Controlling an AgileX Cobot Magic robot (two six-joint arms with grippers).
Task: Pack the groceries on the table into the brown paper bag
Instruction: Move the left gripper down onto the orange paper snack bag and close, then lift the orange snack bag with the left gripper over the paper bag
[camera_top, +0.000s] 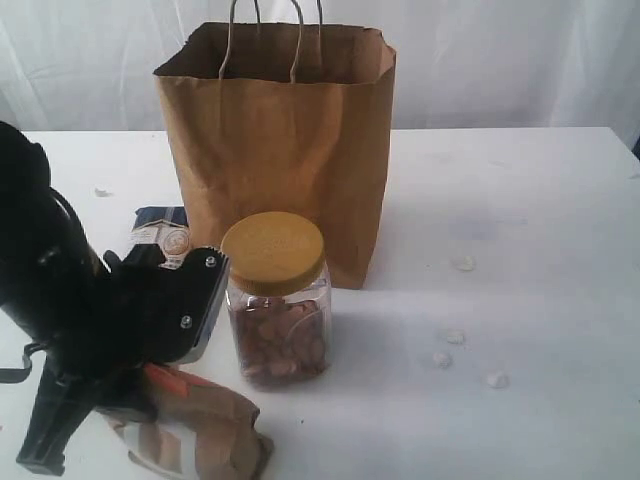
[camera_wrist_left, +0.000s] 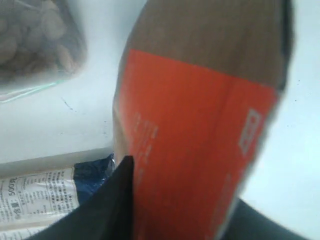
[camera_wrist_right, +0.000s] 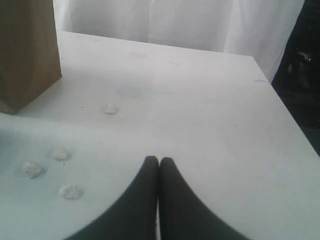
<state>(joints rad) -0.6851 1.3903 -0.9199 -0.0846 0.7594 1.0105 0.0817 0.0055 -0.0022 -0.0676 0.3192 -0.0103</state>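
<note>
The packing is, as far as I can judge, not more than begun, because three groceries are outside the bag. At the far left the left arm (camera_top: 90, 300) bends down over the brown-orange pouch (camera_top: 205, 430), which stands upright on the table (camera_top: 540, 220) at about seven o'clock from the jar. In the left wrist view the left gripper (camera_wrist_left: 182, 192) has this pouch between its jaws. One dark finger lies against one edge and the other finger shows at the opposite side, so I take it as clamped on the pouch, though the pouch is not yet lifted. The pasta packet (camera_top: 160, 232) lies partly hidden behind the arm, at about ten o'clock from the jar and just beside the bag's lower corner. The jar (camera_top: 275, 305), with its yellow lid on, stands upright in the middle, directly in front of the bag. The brown paper bag (camera_top: 285, 150) stands open and upright at twelve o'clock from the jar, with its handles up. Its inside is not visible from this side, so I cannot tell if something is already packed. At about three o'clock from the jar only some small white crumbs (camera_top: 450, 337) lie on the table, and they are not part of the work. The right gripper (camera_wrist_right: 159, 162) has its jaws pressed together with nothing between them, over a bare part of the table, well apart from the groceries. What is left, in my judgement, is to carry the pouch, then the packet and the jar, into the bag.
</note>
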